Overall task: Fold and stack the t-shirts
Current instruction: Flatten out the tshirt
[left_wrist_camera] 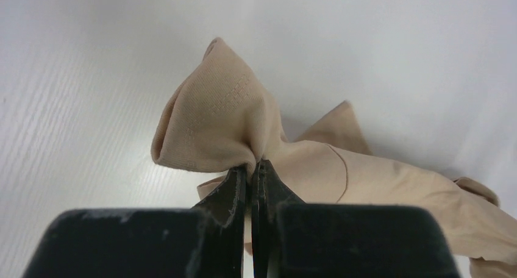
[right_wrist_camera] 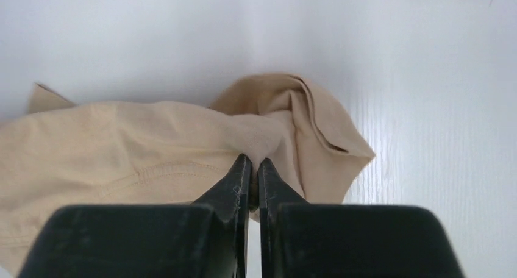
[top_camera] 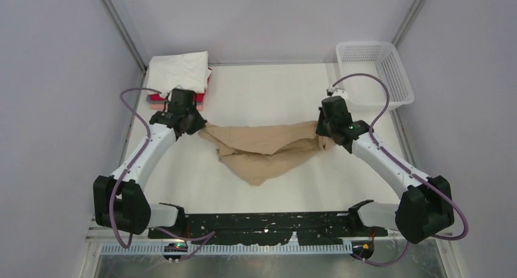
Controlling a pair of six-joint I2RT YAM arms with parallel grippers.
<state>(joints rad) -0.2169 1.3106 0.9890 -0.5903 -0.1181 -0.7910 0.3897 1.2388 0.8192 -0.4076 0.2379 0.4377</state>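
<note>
Left claw [left_wrist_camera: 251, 168] and right claw [right_wrist_camera: 250, 166] each clenched on tan t-shirt [top_camera: 265, 147], apparently slack between them.

Bright, even, diffuse light fills all three views; the white tabletop [top_camera: 268, 89] is evenly lit, and the tan t-shirt [top_camera: 268, 147] near its middle casts only a faint, soft shadow close beneath it. The overhead view is sharp out to the tabletop's far corners. In the left wrist view the cloth weave is crisp, while the dark housing of the left gripper [left_wrist_camera: 251, 165] looks slightly soft.

Left tool [left_wrist_camera: 251, 164], right tool [right_wrist_camera: 250, 162] both pinched closed, held wide apart.
</note>
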